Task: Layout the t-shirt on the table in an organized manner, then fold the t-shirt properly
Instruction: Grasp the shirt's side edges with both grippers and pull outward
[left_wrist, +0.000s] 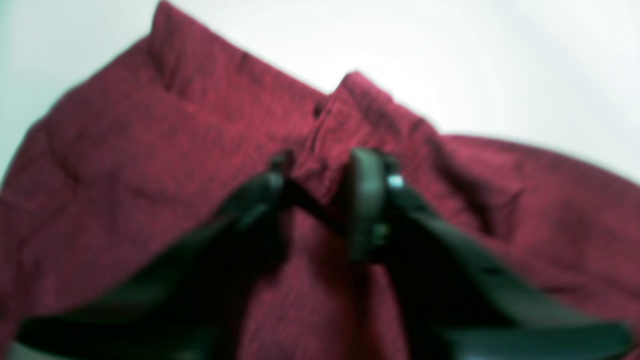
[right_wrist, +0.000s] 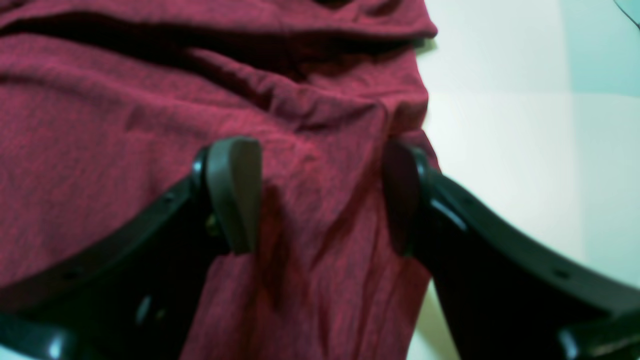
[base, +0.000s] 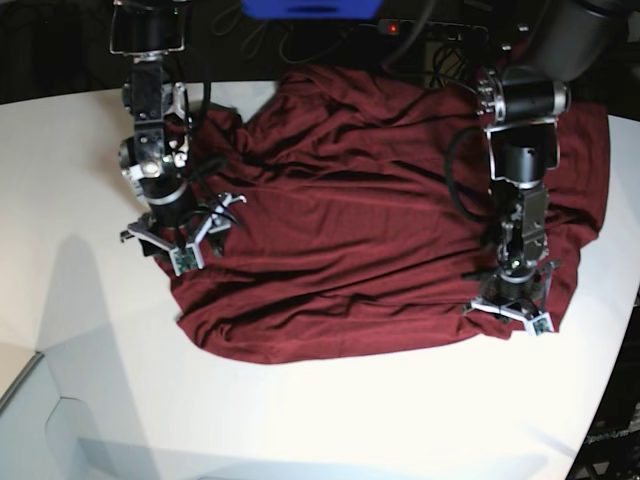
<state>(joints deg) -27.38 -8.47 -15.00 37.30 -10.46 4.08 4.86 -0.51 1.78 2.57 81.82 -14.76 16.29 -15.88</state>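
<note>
Right wrist view: right pincer (right_wrist: 320, 195) spread astride the t-shirt (right_wrist: 125, 125) edge; left wrist view: left pincer (left_wrist: 322, 192) seemingly pinching a fold.

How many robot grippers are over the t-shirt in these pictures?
2. The right gripper is at the t-shirt's left edge in the base view, jaws open. The left gripper is near its lower right corner, pinching a fold.

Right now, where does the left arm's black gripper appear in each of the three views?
Left wrist view: the left arm's black gripper fills the lower centre, blurred, its fingertips close together around a raised ridge of the dark maroon-red t-shirt.
Right wrist view: not in it.
Base view: lower right, on the shirt's corner.
Shared landmark: the shirt's edge against the smooth white table.
</note>
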